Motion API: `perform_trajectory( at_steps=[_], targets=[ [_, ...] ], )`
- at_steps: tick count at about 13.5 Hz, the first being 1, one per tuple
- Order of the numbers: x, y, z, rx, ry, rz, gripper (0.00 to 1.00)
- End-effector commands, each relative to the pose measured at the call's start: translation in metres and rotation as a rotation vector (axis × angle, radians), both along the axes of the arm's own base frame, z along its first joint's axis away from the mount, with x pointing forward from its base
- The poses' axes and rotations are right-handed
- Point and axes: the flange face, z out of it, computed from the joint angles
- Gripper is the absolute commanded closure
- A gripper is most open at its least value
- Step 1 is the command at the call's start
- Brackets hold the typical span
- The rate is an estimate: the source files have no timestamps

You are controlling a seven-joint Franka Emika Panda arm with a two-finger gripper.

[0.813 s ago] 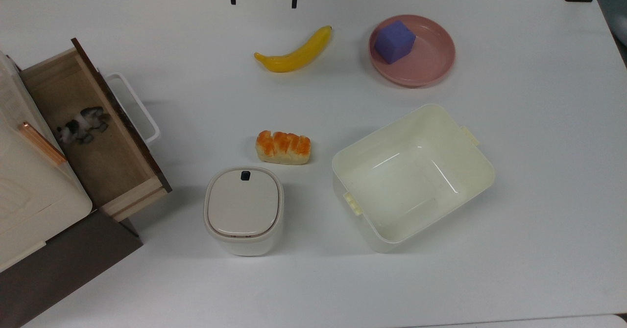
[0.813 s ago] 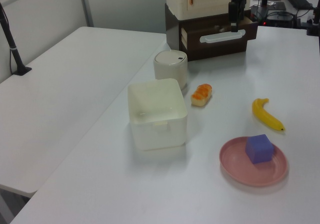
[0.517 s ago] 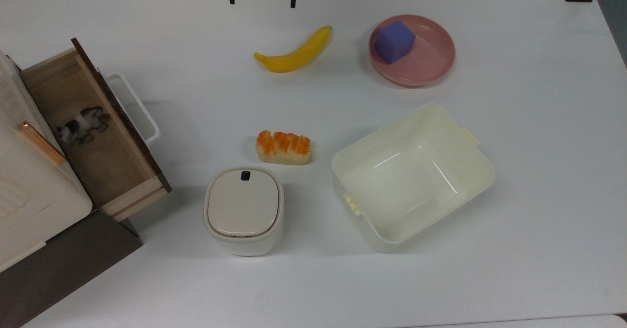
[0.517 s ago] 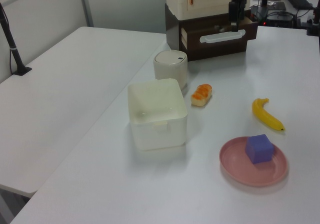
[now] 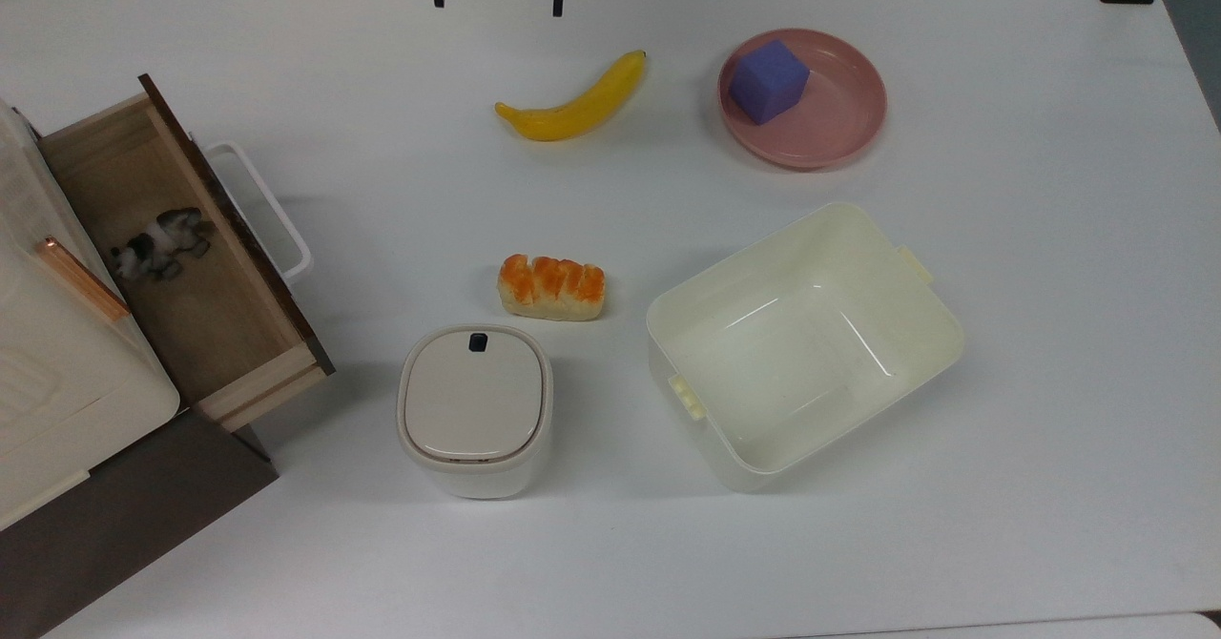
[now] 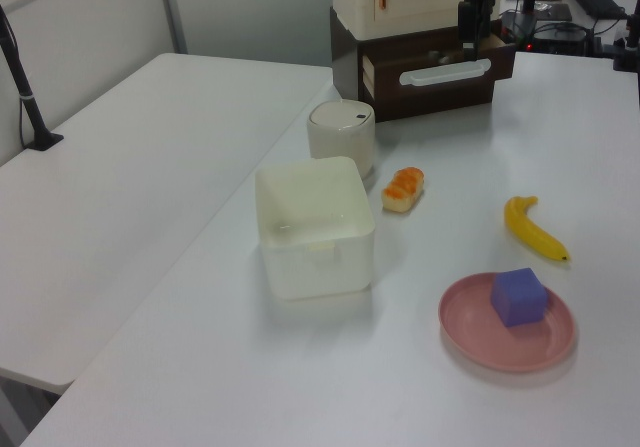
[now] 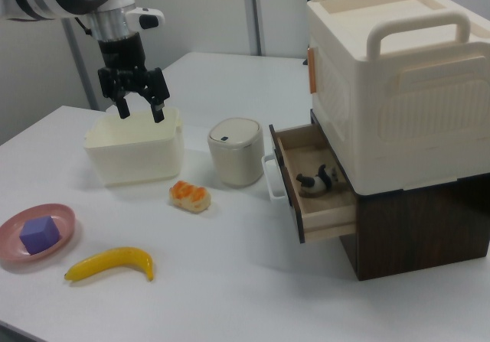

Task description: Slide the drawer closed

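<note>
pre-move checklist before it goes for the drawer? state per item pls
1. The drawer is open and pulled out of the cabinet: ok, task not yet done.
2. Gripper empty, fingers spread: ok.
3. Gripper at the drawer front: not ok, it hangs well away, with nothing touching the white handle.
4. Toy animal lies low inside the drawer, below the rim: ok.
5. Table in front of the drawer free; lidded container and bread sit off to the side: ok.
6. Drawer slides freely: cannot tell.
</note>
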Motion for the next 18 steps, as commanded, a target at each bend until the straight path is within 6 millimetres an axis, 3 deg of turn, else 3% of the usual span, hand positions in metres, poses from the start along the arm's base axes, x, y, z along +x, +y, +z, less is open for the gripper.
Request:
perform_trajectory(
  at_steps=[1,5,6,7,9,15,18],
  targets=[
    [-0.011,0.000,0.002,0.023,0.021,-0.001,0.00],
    [-0.009,0.001,-0.001,0.028,0.023,0.029,0.00],
    [-0.009,0.002,-0.001,0.035,0.025,0.044,0.11],
    [-0.009,0.002,-0.001,0.053,0.027,0.097,0.45],
    [-0.009,0.003,0.001,0.066,0.028,0.128,1.00],
    [-0.008,0.000,-0.001,0.066,0.025,0.110,1.00],
    [0.001,-0.027,-0.015,0.063,0.021,-0.079,1.00]
  ],
)
